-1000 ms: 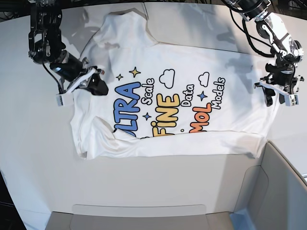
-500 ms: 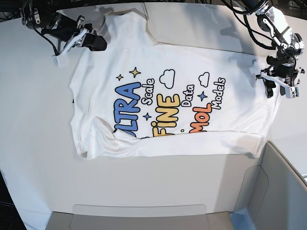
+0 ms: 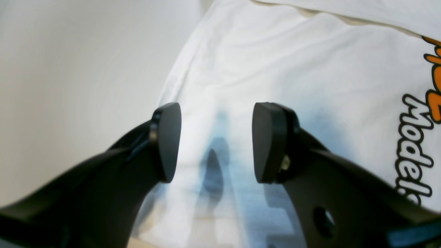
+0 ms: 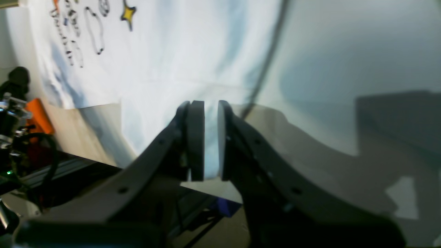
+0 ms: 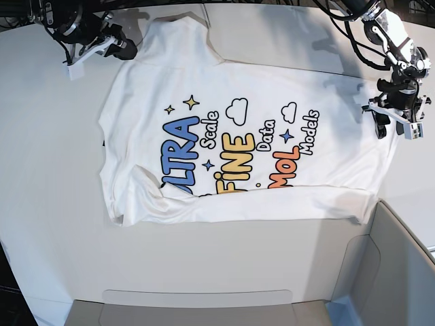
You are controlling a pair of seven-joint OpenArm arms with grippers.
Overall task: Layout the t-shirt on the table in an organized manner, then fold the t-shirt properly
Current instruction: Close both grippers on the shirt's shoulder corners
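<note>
left wrist: the left gripper [image 3: 217,143] is seen with jaws spread, nothing between them, above the t-shirt [image 3: 275,75]; "model" is read.
right wrist: the right gripper [image 4: 206,141] is nearly closed, holding nothing, above white cloth (blurred).
base: the shirt is spread on the table [image 5: 47,204], with "scale", "fine", "data", "models" printed.

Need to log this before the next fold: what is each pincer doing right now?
Left pincer: open, holding nothing, above the t-shirt.
Right pincer: nearly closed, holding nothing, above the t-shirt's white fabric.
</note>
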